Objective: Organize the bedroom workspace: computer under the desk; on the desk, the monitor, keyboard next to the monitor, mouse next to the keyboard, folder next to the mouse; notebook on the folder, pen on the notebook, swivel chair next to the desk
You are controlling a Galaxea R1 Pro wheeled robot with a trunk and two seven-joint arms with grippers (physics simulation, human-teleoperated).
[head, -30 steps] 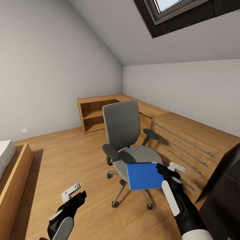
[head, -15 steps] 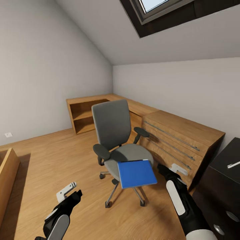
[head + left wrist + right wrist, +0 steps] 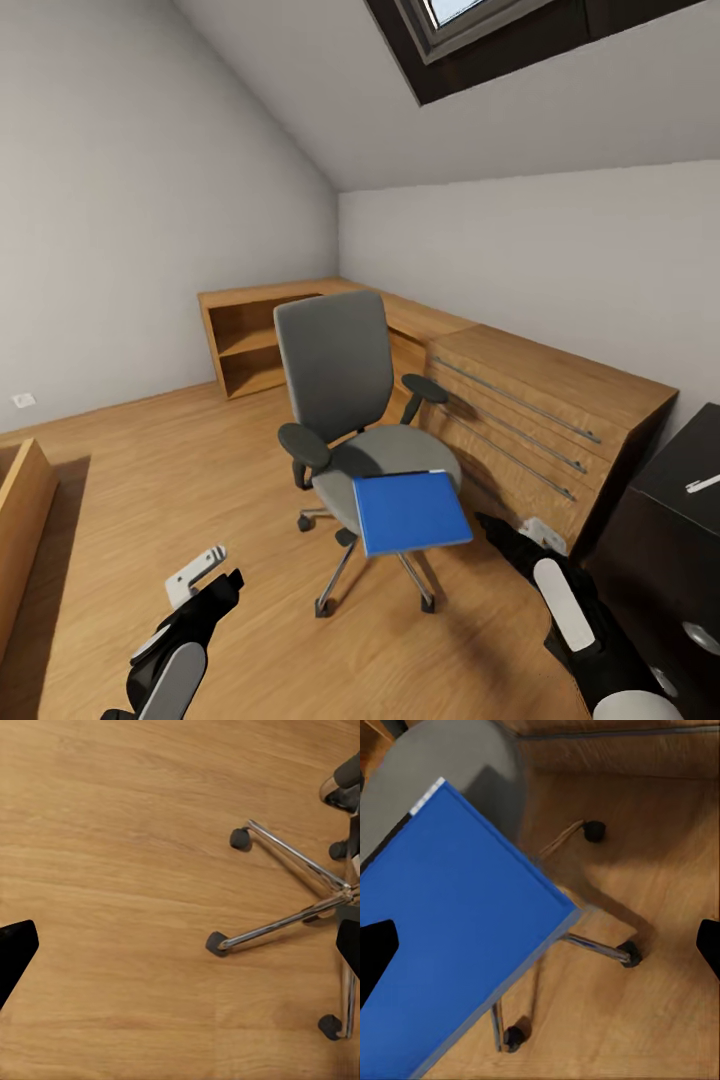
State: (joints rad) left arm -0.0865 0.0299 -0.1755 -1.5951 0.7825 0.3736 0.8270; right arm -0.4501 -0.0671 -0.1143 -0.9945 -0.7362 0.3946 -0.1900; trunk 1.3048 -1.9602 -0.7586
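- Head view: I found the flat blue rectangular folder [image 3: 410, 512] at the front edge of the grey swivel chair [image 3: 335, 370] seat, overhanging it.
- The right gripper [image 3: 518, 530] stood just beside the folder's edge. The left gripper [image 3: 210, 585] hung low over the wooden plank floor [image 3: 150, 470].
- A wooden drawer unit [image 3: 540, 410] crowded the chair's far side, which I judged limited access.
- Left wrist view: fingers were spread, nothing between them, above the chair's chrome star base [image 3: 300, 919].
- Right wrist view: fingers were wide apart and released, the folder unclamped below.

Grey sloped walls, skylight [image 3: 470, 25], wood floor [image 3: 150, 470], low drawer unit [image 3: 540, 410].
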